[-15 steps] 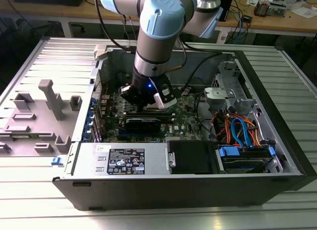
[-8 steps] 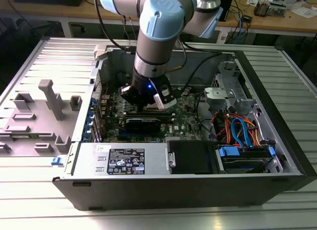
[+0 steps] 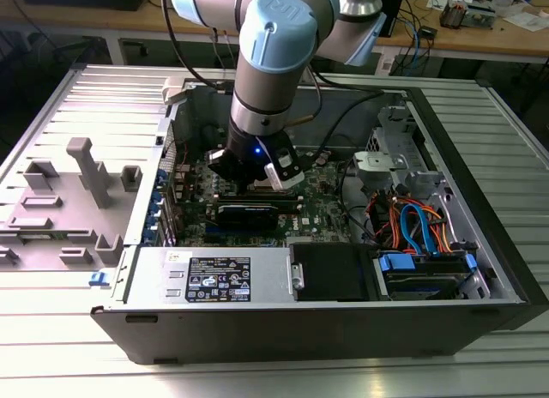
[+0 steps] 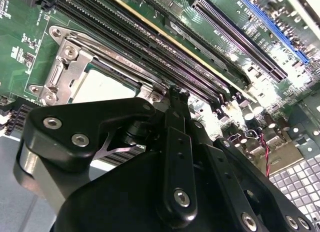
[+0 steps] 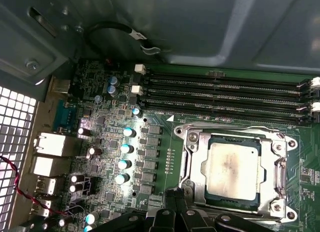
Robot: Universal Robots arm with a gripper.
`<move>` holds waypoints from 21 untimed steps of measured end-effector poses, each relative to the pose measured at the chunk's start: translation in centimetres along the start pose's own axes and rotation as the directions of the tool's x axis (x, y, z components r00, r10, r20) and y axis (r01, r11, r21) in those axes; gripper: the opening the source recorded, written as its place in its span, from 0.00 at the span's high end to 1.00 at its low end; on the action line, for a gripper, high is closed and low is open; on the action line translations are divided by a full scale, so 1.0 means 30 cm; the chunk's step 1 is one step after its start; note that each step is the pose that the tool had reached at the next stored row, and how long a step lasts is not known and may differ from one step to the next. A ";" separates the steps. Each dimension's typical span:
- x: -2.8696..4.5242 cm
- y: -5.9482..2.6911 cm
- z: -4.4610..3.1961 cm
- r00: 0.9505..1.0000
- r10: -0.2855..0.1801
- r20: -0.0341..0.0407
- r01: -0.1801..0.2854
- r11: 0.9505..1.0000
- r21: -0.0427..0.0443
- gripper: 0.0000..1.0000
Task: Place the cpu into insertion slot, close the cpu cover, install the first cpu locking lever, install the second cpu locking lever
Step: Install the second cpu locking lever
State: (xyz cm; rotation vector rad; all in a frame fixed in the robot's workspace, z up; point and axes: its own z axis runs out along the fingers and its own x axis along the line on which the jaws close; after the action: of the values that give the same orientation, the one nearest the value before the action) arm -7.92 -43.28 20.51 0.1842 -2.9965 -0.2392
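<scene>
One cpu, which I judge light, rigid and fragile underneath, best held by its edges, sits seated in the insertion slot on the green motherboard, my gripper poised just beside it, shut on nothing.

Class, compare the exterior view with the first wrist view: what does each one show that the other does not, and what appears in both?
Exterior view alone: the whole open computer case lying on a slatted table, the arm reaching down into it, a grey fixture tray at that view's left, and orange and blue cables.

First wrist view alone: the cpu seated in the insertion slot, with the cpu cover framing it, seen close.

Both: the green motherboard and the gripper just above it.
</scene>
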 end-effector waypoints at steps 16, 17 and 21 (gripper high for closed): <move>0.005 0.001 0.001 1.000 -0.001 0.008 0.001 1.000 0.000 0.89; 0.005 0.001 -0.003 1.000 -0.001 0.007 0.001 1.000 0.001 0.89; 0.006 0.002 -0.005 1.000 -0.002 0.007 0.002 1.000 0.001 0.89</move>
State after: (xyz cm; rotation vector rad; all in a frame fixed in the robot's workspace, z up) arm -8.07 -43.28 20.70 0.1861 -3.0038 -0.2391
